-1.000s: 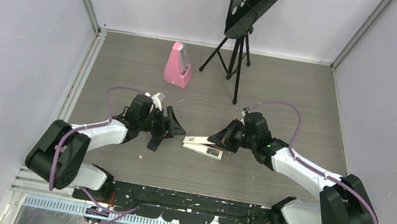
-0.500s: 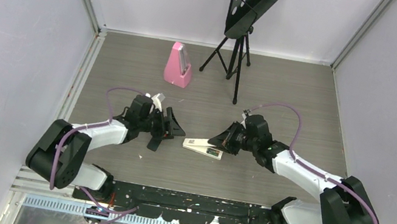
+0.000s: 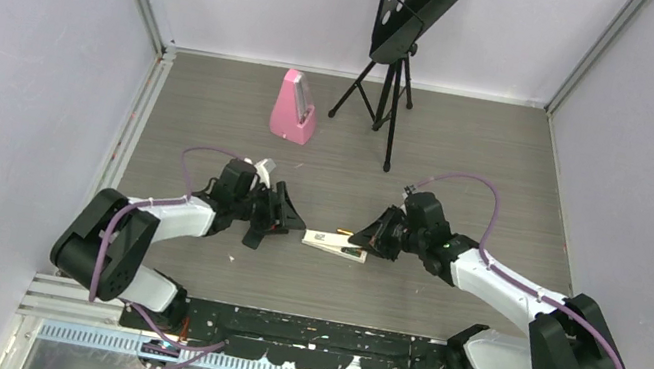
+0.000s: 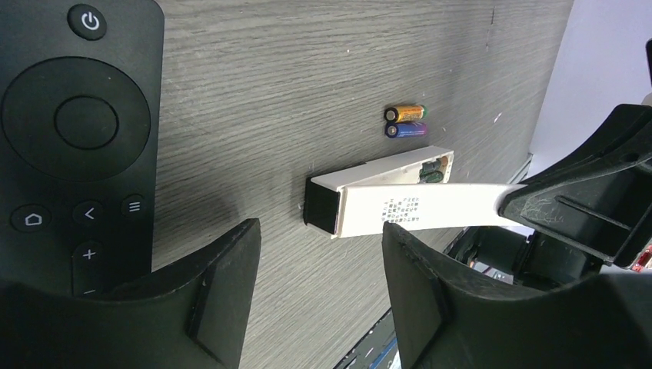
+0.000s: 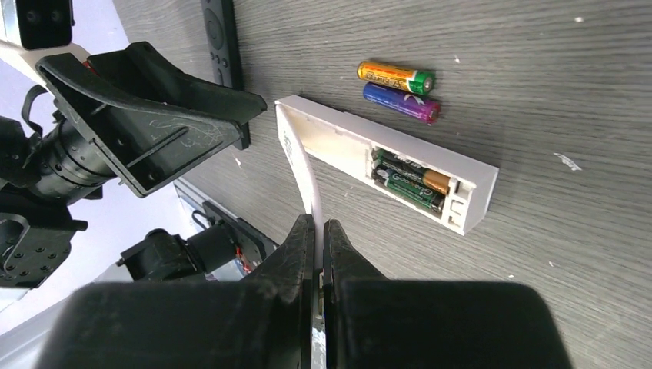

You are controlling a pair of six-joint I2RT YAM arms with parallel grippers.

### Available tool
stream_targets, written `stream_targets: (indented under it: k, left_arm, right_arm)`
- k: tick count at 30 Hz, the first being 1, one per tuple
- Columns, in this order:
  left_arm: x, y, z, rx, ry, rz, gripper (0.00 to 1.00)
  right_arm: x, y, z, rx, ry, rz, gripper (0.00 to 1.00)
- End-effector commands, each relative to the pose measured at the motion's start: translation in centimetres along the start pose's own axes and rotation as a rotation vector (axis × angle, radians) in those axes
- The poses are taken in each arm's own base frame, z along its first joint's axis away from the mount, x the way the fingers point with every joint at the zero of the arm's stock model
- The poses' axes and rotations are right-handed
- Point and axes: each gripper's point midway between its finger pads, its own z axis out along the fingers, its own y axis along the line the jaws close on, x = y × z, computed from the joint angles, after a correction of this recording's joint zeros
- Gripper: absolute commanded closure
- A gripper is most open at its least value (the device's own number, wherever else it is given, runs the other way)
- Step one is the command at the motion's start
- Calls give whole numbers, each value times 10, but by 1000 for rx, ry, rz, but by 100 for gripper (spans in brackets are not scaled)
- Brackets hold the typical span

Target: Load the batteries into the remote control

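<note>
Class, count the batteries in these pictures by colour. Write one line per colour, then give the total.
Gold battery: 1
Purple battery: 1
Dark green batteries: 2
Total: 4

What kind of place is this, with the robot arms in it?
Probably a robot test booth in a lab. Plain walls box in one table, two robot arms are bolted at its edge, and a pink metronome and music stand serve as props.

Power, home, back, menu and plus signs on black remote (image 4: 77, 146), tiny illegible print on white cover (image 4: 438, 206)
</note>
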Motion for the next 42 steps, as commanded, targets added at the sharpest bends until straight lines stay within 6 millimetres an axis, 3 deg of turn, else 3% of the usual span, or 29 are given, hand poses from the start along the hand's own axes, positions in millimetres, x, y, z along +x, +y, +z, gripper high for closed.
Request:
stream_targets:
  k: [1, 16, 25, 34, 42]
  left_arm:
    - [-8, -16, 4, 56, -15, 32, 40]
    - [1, -18, 24, 43, 30, 48, 44]
    - [14, -6, 30, -5, 65, 67, 50]
    - [28, 4, 34, -29, 121, 94, 55]
    - [50, 36, 31, -140, 183, 109, 63]
  right_arm:
    - [-2, -25, -1, 117, -15, -15, 99]
    - [-2, -65, 6, 309, 16, -67, 99]
    - [-8, -84, -3, 415, -8, -120, 99]
    - [-3, -85, -2, 405, 24, -140, 99]
    - [-2, -73, -6, 368, 37, -150, 97]
